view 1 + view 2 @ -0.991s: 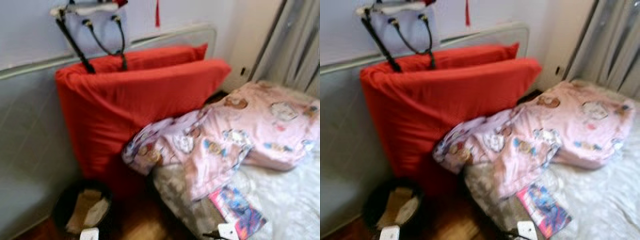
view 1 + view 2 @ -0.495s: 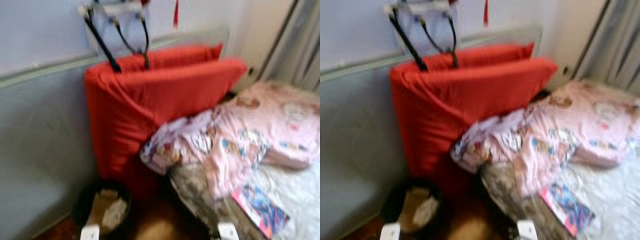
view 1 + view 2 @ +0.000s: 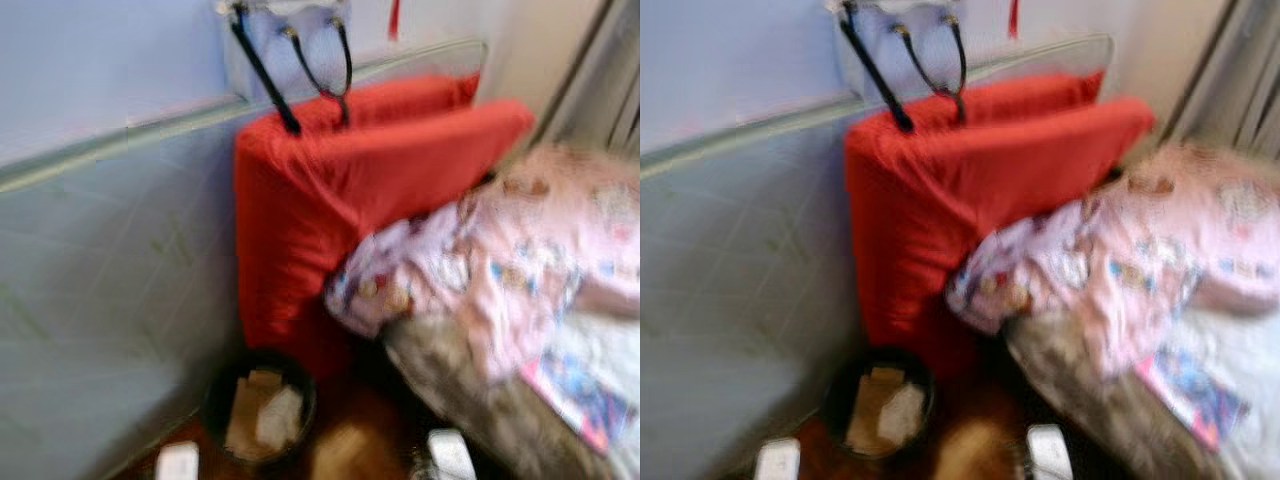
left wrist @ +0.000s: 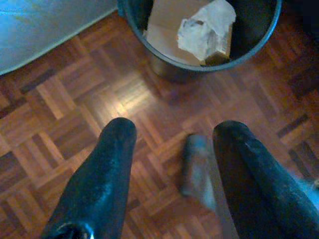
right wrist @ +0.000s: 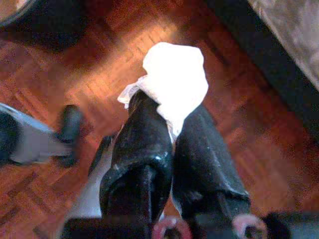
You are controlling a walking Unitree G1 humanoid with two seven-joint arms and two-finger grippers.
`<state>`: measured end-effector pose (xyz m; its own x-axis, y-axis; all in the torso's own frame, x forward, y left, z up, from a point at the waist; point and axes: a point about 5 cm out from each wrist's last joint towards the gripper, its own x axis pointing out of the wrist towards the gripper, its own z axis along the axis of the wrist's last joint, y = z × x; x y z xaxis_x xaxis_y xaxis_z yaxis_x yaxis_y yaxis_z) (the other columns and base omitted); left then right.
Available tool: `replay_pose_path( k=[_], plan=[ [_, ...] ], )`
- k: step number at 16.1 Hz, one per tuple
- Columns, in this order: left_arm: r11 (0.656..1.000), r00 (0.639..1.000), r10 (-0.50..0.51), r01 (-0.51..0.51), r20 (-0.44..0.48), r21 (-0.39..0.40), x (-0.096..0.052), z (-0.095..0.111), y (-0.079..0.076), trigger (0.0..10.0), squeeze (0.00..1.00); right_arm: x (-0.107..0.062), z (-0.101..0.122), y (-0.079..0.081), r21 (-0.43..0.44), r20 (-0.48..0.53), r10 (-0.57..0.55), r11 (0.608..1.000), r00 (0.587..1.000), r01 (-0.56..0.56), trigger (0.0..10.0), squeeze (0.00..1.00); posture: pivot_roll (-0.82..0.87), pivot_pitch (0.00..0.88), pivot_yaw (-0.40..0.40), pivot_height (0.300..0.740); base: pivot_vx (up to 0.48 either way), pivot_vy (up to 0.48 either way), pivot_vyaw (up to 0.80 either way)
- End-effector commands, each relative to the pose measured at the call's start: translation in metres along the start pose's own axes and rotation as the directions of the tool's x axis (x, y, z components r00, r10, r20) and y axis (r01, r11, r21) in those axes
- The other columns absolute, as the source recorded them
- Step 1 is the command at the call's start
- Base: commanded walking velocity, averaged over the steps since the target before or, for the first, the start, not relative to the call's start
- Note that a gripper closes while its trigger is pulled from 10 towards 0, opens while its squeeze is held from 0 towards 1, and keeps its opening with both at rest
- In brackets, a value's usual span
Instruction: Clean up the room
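A black waste bin (image 3: 216, 402) with cardboard and crumpled paper inside stands on the parquet floor, at the foot of a red cushion (image 3: 350, 210). My left gripper (image 4: 177, 132) hangs open above the floor just short of the bin (image 4: 169, 69), with nothing between its fingers. In the right wrist view my right gripper (image 5: 172, 114) is shut on a crumpled white paper (image 5: 174, 74), held over the floor beside the dark edge of the bed. The eye views are blurred.
A pink patterned blanket (image 3: 510, 270) and a colourful magazine (image 3: 580, 395) lie on the bed at the right. A pale handbag (image 3: 290, 50) hangs above the cushion. A grey panelled wall (image 3: 110, 270) runs along the left. A blurred grey object (image 4: 197, 167) is on the floor.
The camera has swung left, so the whole scene has shifted right and the bin now sits nearer the middle. The pictures are more blurred.
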<state>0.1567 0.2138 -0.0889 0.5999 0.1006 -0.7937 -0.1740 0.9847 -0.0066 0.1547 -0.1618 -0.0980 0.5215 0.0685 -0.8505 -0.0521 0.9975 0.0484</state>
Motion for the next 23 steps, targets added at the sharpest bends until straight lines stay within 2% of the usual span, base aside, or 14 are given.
replay_pose_path(
  k=[1, 9, 18, 23],
  plan=[
    [1.0, 1.0, 0.013, -0.013, -0.007, 0.013, -0.0003, 0.0007, 0.006, 10.0, 0.0, 0.0017, 0.008, 0.0032, 0.0, 0.021, 0.005, 1.0, 1.0, -0.005, 10.0, 0.0, 0.05, 0.0, -0.051, 0.74, 0.0, 0.401, 0.0],
    [1.0, 1.0, 0.016, -0.016, -0.006, 0.011, -0.0002, 0.0009, 0.0056, 10.0, 0.0, 0.0017, 0.008, 0.0025, -0.003, 0.02, 0.003, 1.0, 1.0, -0.002, 10.0, 0.0, 0.05, 0.0, -0.051, 0.74, 0.0, 0.402, 0.0],
    [1.0, 1.0, 0.018, -0.018, -0.001, 0.009, -0.0007, -0.0001, 0.0054, 10.0, 0.0, 0.0015, 0.008, 0.0023, -0.039, 0.022, 0.008, 0.999, 1.0, -0.008, 10.0, 0.0, 0.05, 0.0, -0.048, 0.74, 0.0, 0.0, 0.0],
    [1.0, 1.0, 0.014, -0.014, -0.004, 0.007, -0.0008, -0.0009, 0.0051, 10.0, 0.0, 0.0014, 0.0079, 0.0023, -0.052, 0.021, 0.015, 0.999, 1.0, -0.014, 10.0, 0.0, 0.05, 0.0, -0.05, 0.74, 0.0, 0.0, 0.8]
  ],
)
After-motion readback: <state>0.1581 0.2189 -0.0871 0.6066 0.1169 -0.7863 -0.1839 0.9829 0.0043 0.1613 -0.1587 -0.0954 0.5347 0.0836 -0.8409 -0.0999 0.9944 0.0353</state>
